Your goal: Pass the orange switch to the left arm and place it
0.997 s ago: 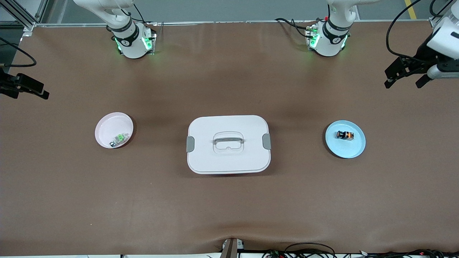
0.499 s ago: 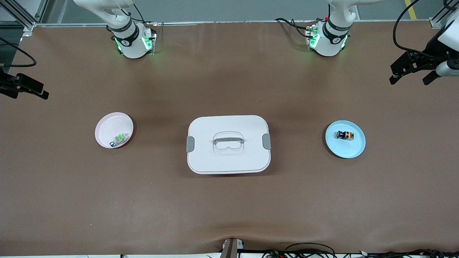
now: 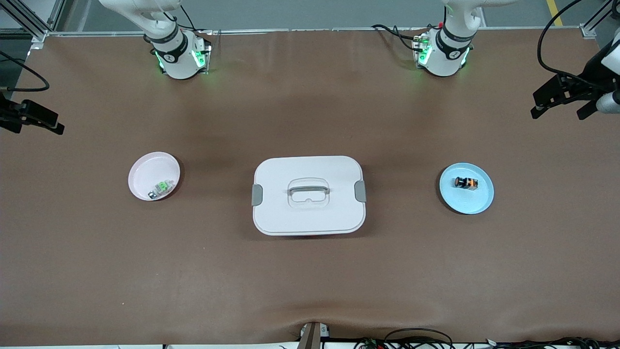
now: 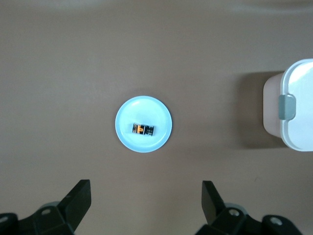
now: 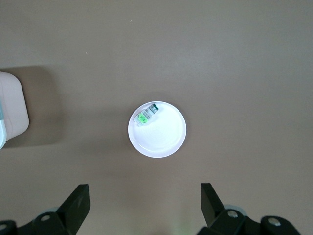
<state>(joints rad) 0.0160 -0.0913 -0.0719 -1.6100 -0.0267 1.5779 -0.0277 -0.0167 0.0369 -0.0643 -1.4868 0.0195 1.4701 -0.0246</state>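
On brown tbl [image 3: 310, 281]: box [image 3: 308, 195], 2 plates.

Left gripper [image 3: 562, 105] hanging high over the left arm's end of the table, fingers [image 4: 78, 199] standing wide apart and holding nothing, right gripper [image 3: 36, 121] hanging over the right arm's end, fingers [image 5: 78, 200] likewise spread and empty.

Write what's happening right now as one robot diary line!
orange switch: on blue plate | box: mid-table, lid on | left gripper: open, empty | right gripper: open, empty | pink plate: green component
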